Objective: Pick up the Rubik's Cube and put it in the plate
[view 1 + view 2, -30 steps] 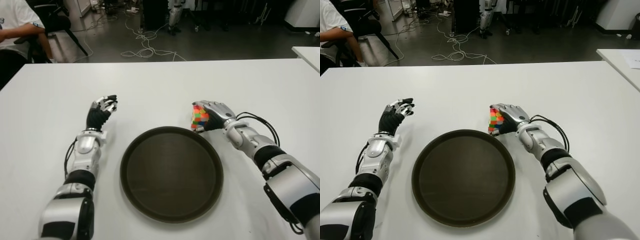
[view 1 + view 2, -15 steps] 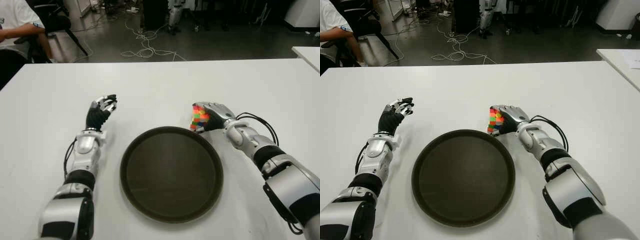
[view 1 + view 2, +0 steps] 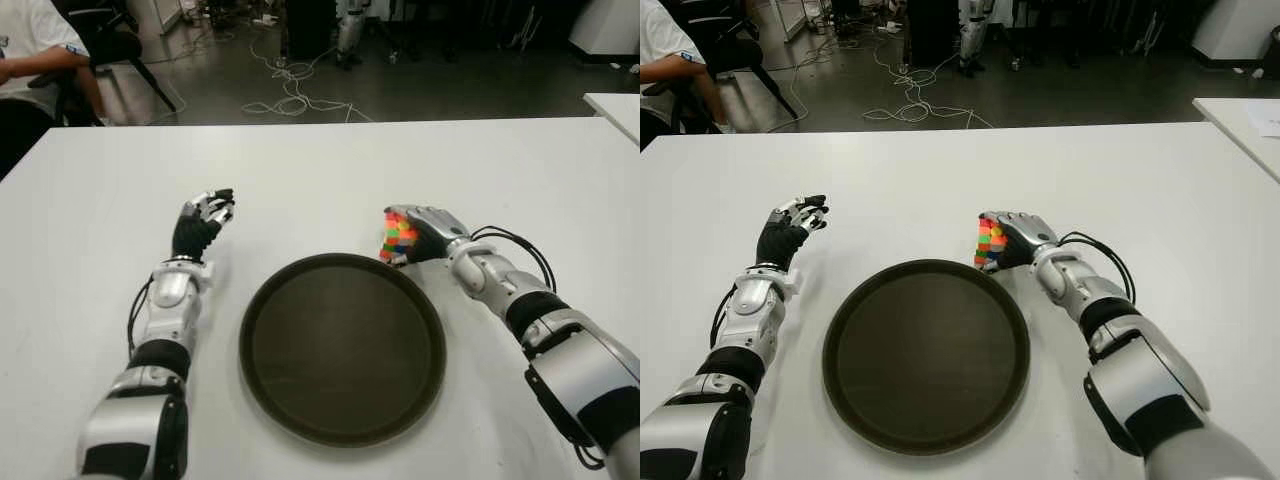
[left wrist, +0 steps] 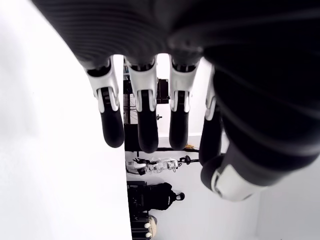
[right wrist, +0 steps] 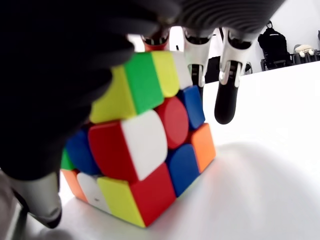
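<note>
While cables litter the floor (image 3: 290,85), the right hand (image 3: 425,232) grips the cube (image 3: 398,238) on the white table (image 3: 330,170) — left hand (image 3: 203,222) loosely open, empty.

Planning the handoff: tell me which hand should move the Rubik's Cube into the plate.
Right. The right hand is already wrapped around the Rubik's Cube at the plate's far right rim. The left hand is empty, fingers relaxed, left of the plate.

Rubik's Cube (image 5: 145,150) far side hidden behind right hand (image 3: 432,228); palm contact unclear.
</note>
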`<state>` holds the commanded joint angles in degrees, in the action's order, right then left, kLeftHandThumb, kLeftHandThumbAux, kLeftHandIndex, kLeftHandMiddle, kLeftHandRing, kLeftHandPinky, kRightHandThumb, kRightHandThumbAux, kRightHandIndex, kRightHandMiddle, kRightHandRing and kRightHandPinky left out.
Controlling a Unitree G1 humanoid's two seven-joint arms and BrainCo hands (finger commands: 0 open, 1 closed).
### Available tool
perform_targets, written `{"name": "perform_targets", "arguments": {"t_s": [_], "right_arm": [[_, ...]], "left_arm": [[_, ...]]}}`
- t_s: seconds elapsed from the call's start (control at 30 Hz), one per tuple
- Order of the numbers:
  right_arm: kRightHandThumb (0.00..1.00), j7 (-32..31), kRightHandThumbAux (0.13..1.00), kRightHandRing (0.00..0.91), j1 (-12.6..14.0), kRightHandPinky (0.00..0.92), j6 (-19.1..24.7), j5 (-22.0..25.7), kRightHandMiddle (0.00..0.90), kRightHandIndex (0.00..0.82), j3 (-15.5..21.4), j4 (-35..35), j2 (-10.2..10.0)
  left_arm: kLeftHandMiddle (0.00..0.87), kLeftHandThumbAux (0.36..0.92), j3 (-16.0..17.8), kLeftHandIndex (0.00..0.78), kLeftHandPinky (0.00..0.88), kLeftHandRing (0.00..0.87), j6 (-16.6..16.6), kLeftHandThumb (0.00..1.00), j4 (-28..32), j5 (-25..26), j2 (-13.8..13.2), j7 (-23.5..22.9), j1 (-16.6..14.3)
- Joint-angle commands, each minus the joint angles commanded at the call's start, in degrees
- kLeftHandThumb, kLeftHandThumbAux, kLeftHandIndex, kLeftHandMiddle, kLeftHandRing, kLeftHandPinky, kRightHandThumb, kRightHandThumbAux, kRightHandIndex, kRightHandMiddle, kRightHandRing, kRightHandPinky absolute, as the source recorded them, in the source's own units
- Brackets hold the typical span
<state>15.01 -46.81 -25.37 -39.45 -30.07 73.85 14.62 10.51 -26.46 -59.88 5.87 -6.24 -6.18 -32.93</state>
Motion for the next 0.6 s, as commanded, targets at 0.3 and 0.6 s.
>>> {"name": "perform_targets", "arguments": {"t_s": [0.3,0.6], "right_arm": [[0.468,0.1,0.692,0.330,0.1,0.367,-0.6,0.1,0.296,0.186,0.2,-0.1,0.3],[0.814,3.1,0.687,0.410,0.3,0.423,-1.1,-0.7,0.443,0.413,-0.2,0.0,0.6]], "left_arm": [[0.238,0.724,-0.4,0.398,0.242,0.221,-0.4,0.680,0.5,-0.4,0.0,0.0,0.2],[0.244,0.723,-0.5,0.398,0.252,0.227,-0.7,0.679,-0.1,-0.7,-0.2,-0.1,0.1]]}}
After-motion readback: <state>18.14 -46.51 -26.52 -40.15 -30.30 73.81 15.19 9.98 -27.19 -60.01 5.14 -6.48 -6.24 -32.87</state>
